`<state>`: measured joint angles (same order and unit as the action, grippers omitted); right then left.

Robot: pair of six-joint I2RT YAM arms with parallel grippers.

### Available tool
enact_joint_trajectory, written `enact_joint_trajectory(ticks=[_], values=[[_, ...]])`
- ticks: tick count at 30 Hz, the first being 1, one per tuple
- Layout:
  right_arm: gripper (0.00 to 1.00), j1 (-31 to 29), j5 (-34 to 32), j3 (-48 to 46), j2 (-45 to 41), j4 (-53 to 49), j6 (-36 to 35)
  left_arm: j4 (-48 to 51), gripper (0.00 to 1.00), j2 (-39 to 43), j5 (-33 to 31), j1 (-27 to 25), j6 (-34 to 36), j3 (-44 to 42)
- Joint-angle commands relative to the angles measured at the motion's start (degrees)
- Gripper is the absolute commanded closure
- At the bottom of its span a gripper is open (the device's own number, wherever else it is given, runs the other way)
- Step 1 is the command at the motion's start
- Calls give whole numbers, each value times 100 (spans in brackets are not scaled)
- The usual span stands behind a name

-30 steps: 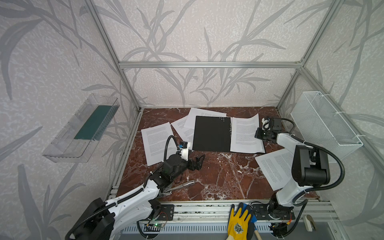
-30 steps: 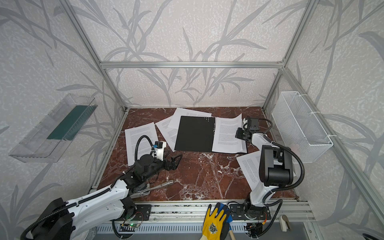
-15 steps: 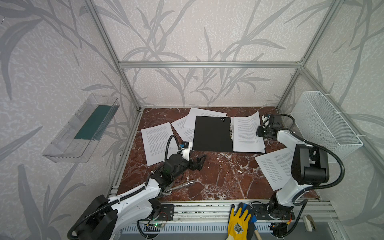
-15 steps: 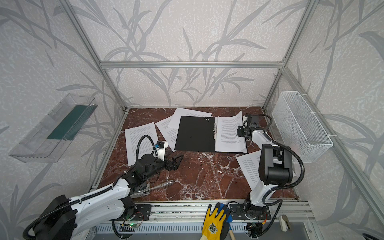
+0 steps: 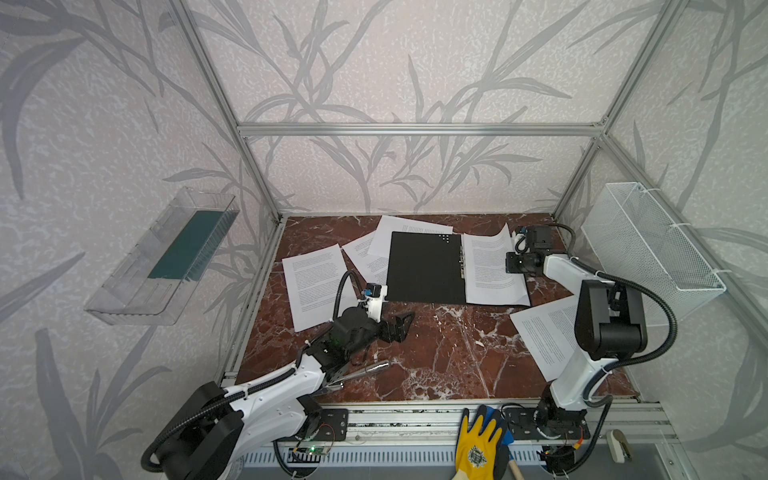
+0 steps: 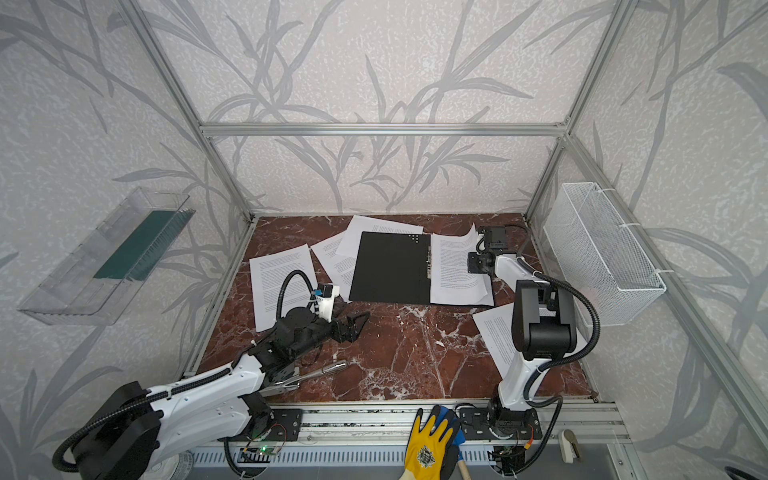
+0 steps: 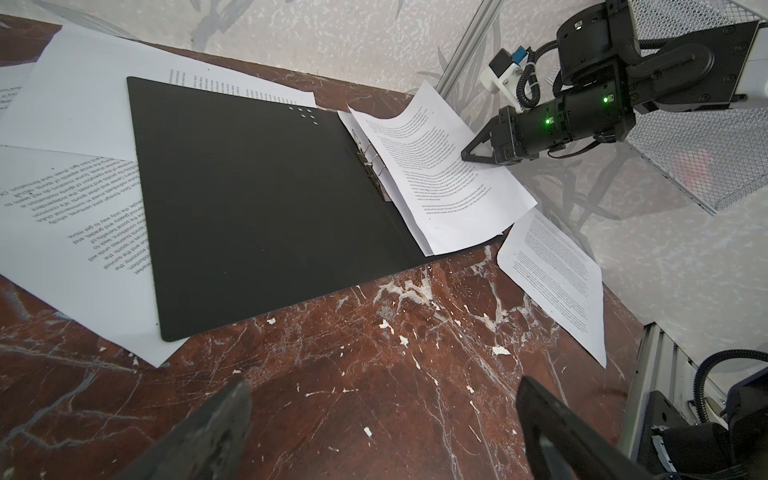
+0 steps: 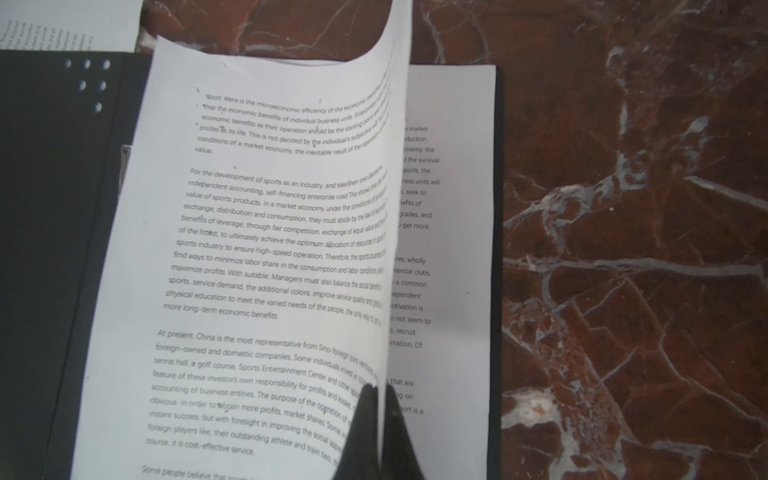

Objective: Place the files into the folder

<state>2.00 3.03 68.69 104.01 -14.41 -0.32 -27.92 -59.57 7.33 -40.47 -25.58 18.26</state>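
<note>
Pinching one sheet [image 8: 270, 249] by its edge with right hand [image 8: 380, 390], over sheet [image 8: 449, 249] already in open folder [image 5: 424, 268] at tabletop [image 5: 436, 357] rear. Holding left hand [image 5: 401, 328] spread. Left to file: several loose sheets [image 5: 316, 286] around folder.

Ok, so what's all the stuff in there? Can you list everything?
table: one, red-brown marble, underneath
folder: one, black inside, lying open at the back middle
paper sheets: at least six, white, printed; two on the folder, others around it
tray: one, clear, left wall
slab: one, dark green, in the tray
basket: one, white wire, right wall
glove: one, yellow, front rail
left arm: one, white and black, front left, jaws open, empty
right arm: one, white and black, right, jaws shut on the top sheet
</note>
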Motion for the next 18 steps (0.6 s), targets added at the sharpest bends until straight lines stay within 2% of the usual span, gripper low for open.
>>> enact_joint_trajectory(ticks=[1, 4, 12, 18], values=[[100, 37, -234, 190, 93, -180, -74, -195, 1, -46, 62, -6, -11, 121], [100, 45, -485, 207, 123, -154, -26, -208, 1, -79, 73, -5, -16, 118], [100, 63, -614, 197, 87, -141, 38, -231, 1, -201, 164, -6, -43, 162], [100, 81, -304, 145, 70, -35, 32, -240, 1, -222, 198, -10, -56, 162]])
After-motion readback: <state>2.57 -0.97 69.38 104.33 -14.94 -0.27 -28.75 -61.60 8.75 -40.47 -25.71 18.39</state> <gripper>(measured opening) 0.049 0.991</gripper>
